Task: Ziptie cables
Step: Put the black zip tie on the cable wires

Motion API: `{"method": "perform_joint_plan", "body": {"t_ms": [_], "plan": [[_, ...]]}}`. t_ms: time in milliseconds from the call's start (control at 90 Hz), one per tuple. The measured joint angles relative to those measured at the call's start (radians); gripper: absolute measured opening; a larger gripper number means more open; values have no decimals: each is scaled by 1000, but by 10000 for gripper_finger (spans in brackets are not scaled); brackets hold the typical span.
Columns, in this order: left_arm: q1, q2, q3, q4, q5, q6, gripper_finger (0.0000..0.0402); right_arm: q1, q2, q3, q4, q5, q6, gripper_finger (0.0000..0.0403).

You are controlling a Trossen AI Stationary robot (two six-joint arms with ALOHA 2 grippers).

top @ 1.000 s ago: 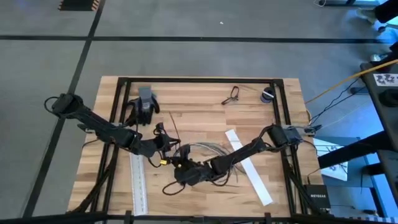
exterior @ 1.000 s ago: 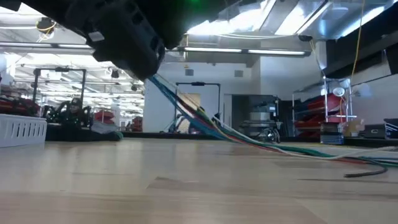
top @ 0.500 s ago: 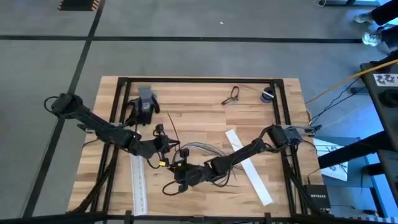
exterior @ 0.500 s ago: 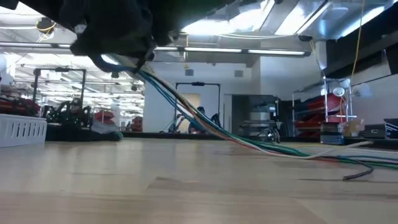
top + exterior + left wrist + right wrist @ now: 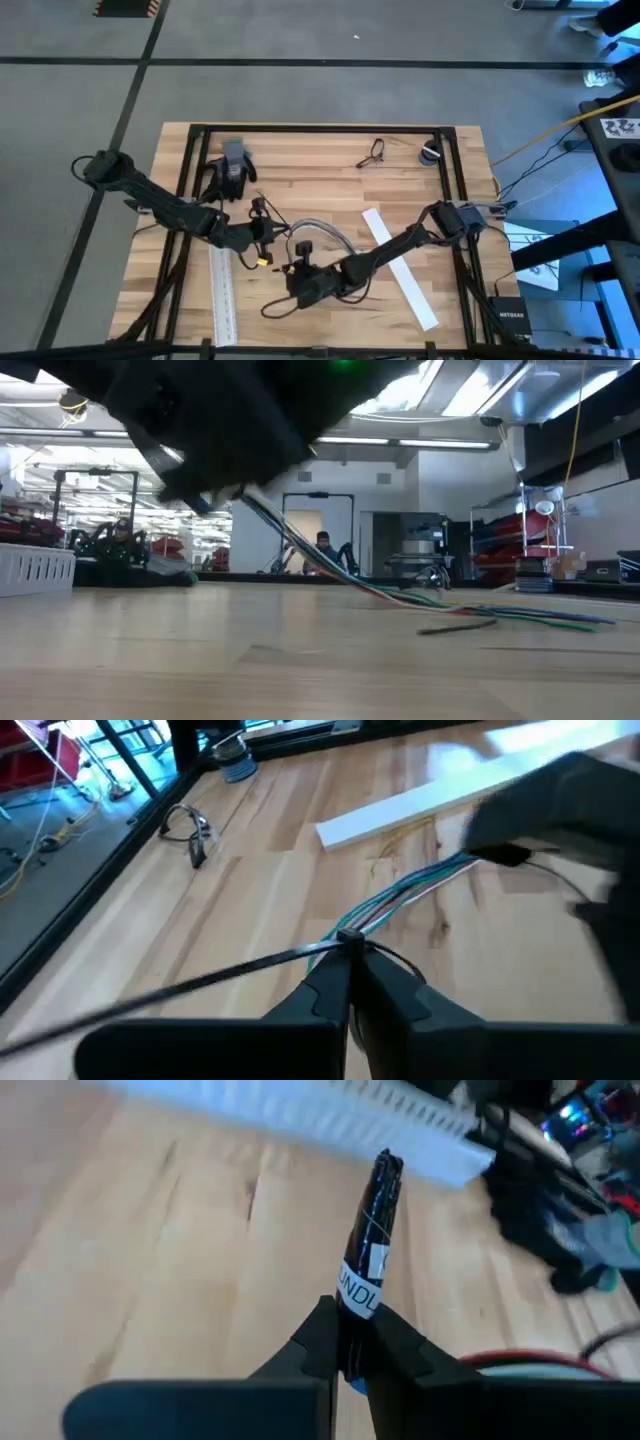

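The cables (image 5: pixel 325 232) are a bunch of thin coloured and dark wires arching over the table's middle. In the low view the cables (image 5: pixel 330 560) slope down from the grippers to loose ends resting on the wood (image 5: pixel 500 622). My left gripper (image 5: pixel 350 965) is shut at a black zip tie (image 5: pixel 200 982) looped round the bunch; in the high view the left gripper (image 5: pixel 265 235) sits left of the arch. My right gripper (image 5: pixel 348 1330) is shut on the bunch's black, white-labelled end; in the high view the right gripper (image 5: pixel 300 270) lies toward the near edge. My left gripper pinches the zip tie between its two fingertips right where it loops round the wires (image 5: pixel 350 938). The tie's long tail runs off sideways, and the wires lead on toward the other arm, clear of the table here. My right gripper pinches the bunch's wrapped black end just below its white label (image 5: pixel 358 1292) between the two fingers. That end sticks out past the fingertips along the fingers' line, lifted clear of the wood.
Two long white strips lie on the table, one at the right (image 5: pixel 400 268) and one at the near left (image 5: pixel 222 295). A grey-black object (image 5: pixel 232 165), a wire-like loop (image 5: pixel 372 152) and a small roll (image 5: pixel 430 152) sit at the far side. A black frame (image 5: pixel 320 128) rims the table.
The cables have been drawn in toward the grippers: their loose ends have slid along the table toward the left, and the flat spread of wires has bunched into a tighter arch. My right gripper has shifted slightly with the bunch's end; both stay shut.
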Motion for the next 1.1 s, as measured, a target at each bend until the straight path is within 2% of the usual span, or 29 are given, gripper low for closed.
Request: {"method": "perform_joint_plan", "body": {"t_ms": [178,389,544,678,822,989,1100], "plan": [[19,0,0,0,11,-15,0,29,19,0,154,-96,-42,11],[10,-1,0,0,13,-15,0,37,26,0,134,-70,-15,21],[-6,-1,0,0,13,4,0,23,24,0,121,-39,44,62],[-16,-1,0,-2,14,4,0,18,-25,-1,32,-40,91,121],[-24,-1,0,-7,16,17,0,18,-149,-1,-187,-35,93,169],[-24,-1,0,-7,17,26,0,10,-264,-2,-417,-39,107,186],[-24,-1,0,-7,17,27,0,-12,-282,-23,-381,-130,116,187]]}}
